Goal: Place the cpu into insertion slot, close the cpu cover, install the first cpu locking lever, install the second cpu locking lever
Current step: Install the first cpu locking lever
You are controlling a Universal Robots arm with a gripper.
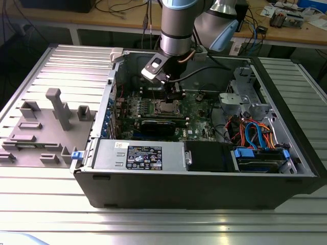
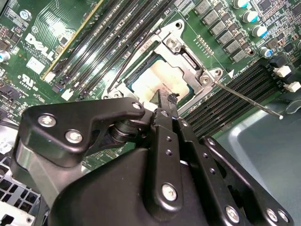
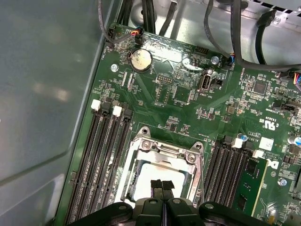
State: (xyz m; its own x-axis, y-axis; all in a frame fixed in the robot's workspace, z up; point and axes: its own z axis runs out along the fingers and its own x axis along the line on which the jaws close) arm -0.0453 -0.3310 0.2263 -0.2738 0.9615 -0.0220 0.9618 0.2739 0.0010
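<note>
The cpu (image 2: 157,79) (image 3: 157,172) lies flat in the socket on the green motherboard, its silvery top showing. Around it the cpu cover (image 2: 187,60) (image 3: 164,149) lies down as a metal frame. One thin wire locking lever (image 2: 244,99) sticks out free from the socket's corner over the memory slots. A second wire lever (image 2: 123,61) runs along the opposite side of the socket. My gripper (image 2: 165,101) (image 3: 162,184) (image 1: 173,94) is shut, its black fingertips pressed together right over the edge of the cpu. Nothing shows between the fingertips.
Black memory slots (image 3: 101,155) flank the socket on both sides. The case's grey wall (image 3: 42,94) rises close by. In the exterior view a long black card (image 1: 162,125), a power supply (image 1: 140,155) and a drive bay with blue cables (image 1: 255,138) surround the board.
</note>
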